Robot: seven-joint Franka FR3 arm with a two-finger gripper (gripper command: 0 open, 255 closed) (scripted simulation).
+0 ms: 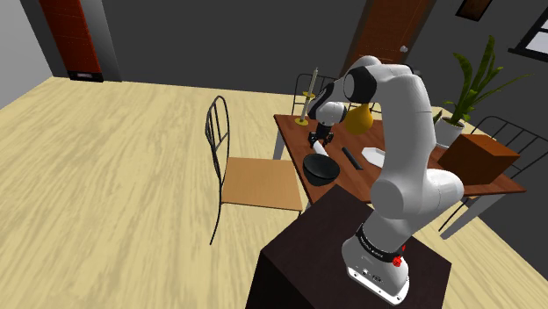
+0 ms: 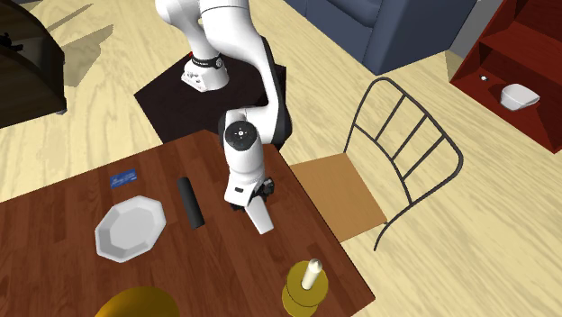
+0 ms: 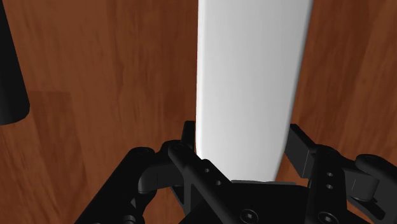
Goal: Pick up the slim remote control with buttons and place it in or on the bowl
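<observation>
In the second exterior view, a blue card (image 2: 123, 179) is bearing marks too small to read; at its four o'clock a black cylinder (image 2: 190, 202) is lying. At the cylinder's three o'clock the gripper (image 2: 254, 200) is clasping the plain white remote (image 2: 262, 216), buttons indiscernible. In the shoulder view, the black bowl (image 1: 321, 169) is sitting at the gripper's six o'clock.

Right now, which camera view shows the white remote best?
The wrist view: the white remote is large, clasped in the hand. The second exterior view shows its end past the hand; the shoulder view, a white sliver near the black bowl.
</observation>
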